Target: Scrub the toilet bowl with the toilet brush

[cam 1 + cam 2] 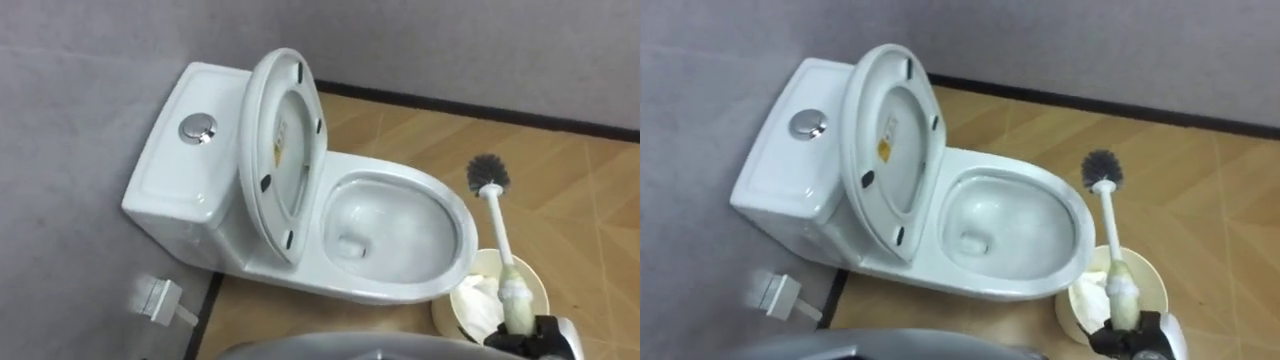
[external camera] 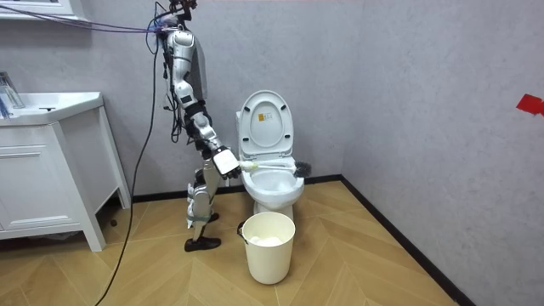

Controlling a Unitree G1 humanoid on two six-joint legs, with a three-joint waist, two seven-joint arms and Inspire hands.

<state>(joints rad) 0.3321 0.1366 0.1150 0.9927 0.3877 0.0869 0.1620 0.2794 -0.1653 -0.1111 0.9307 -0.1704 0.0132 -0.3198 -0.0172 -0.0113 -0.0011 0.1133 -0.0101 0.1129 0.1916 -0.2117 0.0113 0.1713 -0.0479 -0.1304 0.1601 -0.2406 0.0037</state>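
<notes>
A white toilet stands against the grey wall with its seat and lid (image 1: 285,150) raised and its bowl (image 1: 455,215) open. My right hand (image 1: 543,336) at the lower right edge is shut on the pale handle of a toilet brush (image 1: 497,225). The brush's dark bristle head (image 1: 487,172) points away from me and hangs to the right of the bowl's rim, outside the bowl. In the room view I stand at the toilet's side, and the brush (image 2: 272,167) reaches across above the bowl.
A cream bin (image 1: 537,284) holding crumpled paper stands on the wood floor just right of the bowl, beneath the brush handle. The tank (image 1: 170,170) carries a chrome flush button (image 1: 198,128). A small white fitting (image 1: 158,298) lies at the lower left. A white vanity (image 2: 51,170) stands at the room view's left.
</notes>
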